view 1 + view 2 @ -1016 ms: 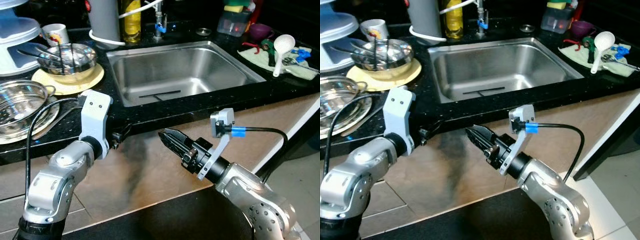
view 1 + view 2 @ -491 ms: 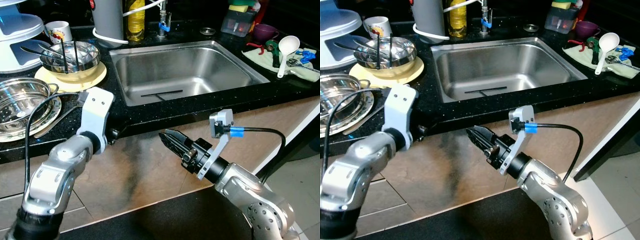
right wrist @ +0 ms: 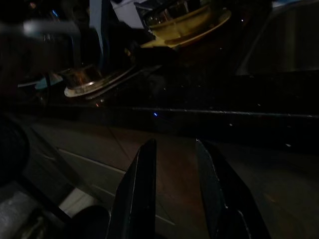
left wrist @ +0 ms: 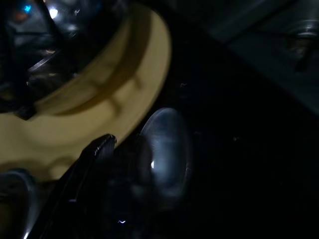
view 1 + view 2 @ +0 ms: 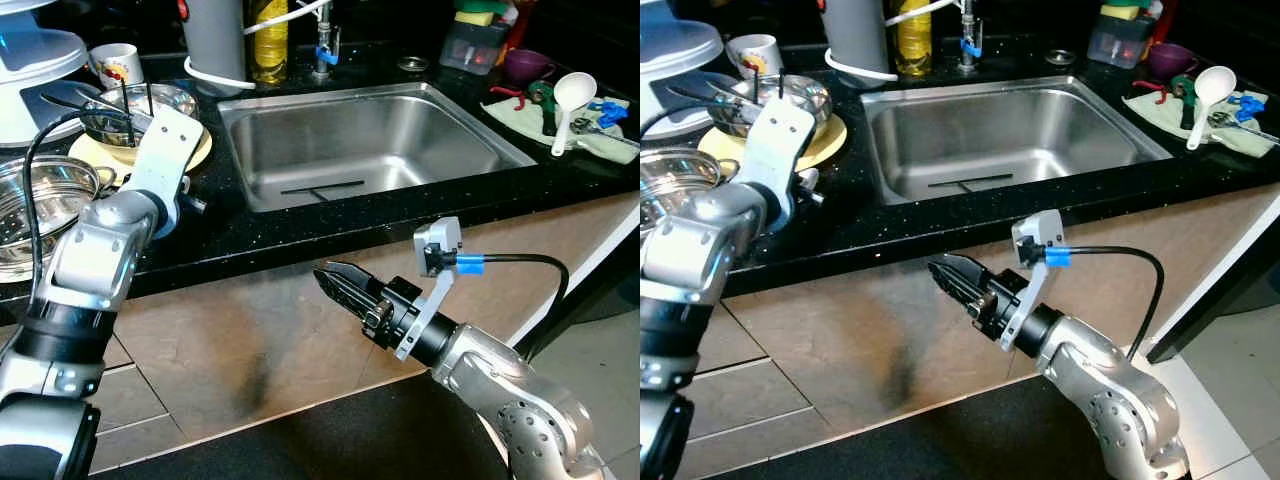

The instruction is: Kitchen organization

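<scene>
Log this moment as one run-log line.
left gripper: over counter, by yellow plate | right gripper: open, idle below counter edge | sink: untouched

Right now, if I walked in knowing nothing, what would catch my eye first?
Probably the big steel sink sunk in the black counter. Then the two silver arms: the left gripper is up over the counter beside a yellow plate stacked with a metal bowl, while the right gripper hangs below the counter edge, its fingers slightly apart.
</scene>
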Controlling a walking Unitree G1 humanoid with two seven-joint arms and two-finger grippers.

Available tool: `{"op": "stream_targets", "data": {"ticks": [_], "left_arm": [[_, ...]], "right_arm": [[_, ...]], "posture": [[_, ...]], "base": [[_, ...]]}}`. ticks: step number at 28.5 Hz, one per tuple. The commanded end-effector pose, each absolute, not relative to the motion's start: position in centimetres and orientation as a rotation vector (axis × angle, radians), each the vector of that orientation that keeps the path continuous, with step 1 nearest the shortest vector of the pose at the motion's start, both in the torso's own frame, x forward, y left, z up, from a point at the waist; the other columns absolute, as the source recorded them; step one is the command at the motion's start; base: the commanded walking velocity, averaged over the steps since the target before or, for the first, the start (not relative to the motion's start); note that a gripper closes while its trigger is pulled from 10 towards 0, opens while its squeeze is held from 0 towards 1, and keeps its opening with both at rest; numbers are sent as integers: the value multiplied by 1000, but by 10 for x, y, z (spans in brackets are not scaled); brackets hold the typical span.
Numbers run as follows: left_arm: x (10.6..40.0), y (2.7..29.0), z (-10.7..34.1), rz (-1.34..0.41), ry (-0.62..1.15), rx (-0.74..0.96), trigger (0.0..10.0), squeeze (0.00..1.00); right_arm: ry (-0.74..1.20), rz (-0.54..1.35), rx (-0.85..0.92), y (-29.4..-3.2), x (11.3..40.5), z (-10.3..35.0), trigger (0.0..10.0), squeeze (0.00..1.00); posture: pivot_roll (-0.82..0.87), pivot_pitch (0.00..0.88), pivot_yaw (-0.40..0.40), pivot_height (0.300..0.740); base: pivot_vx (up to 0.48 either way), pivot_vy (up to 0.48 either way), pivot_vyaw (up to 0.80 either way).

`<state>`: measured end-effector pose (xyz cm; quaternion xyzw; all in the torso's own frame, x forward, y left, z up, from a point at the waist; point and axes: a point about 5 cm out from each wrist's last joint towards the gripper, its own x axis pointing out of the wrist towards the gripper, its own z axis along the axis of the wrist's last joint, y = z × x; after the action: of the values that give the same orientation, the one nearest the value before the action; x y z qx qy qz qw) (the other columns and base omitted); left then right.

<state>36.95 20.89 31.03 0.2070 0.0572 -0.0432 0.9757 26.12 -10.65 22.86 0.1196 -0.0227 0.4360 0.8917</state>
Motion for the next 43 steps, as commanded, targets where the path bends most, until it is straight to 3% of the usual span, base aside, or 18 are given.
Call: {"op": "stream_targets", "data": {"ticks": [1,6,8,20,33,43], "left_arm": [[371,219,315,-72,162,441,10000,0],[373,229,316,-65,219,446,10000,0],[374,238,314,-63,283,440,10000,0],[375,241,307,-145,392,373,10000,0],[373,230,310,-267,437,309,10000,0],[374,223,322,-328,374,253,10000,0]], "right_arm": [[-29,947,201,-105,256,228,10000,0],[6,983,119,-107,254,227,10000,0],[56,1018,7,-109,252,223,10000,0],[130,1077,-147,-116,249,221,10000,0],[144,1080,-201,-122,251,223,10000,0],[128,1057,-204,-125,254,225,10000,0]], "posture": [[-80,173,-21,740],[-78,171,-20,740],[-76,170,-22,740],[-75,173,-23,740],[-75,183,-18,740],[-76,187,-20,740]], "base": [[0,0,0],[0,0,0],[0,0,0],[0,0,0],[0,0,0],[0,0,0]]}}
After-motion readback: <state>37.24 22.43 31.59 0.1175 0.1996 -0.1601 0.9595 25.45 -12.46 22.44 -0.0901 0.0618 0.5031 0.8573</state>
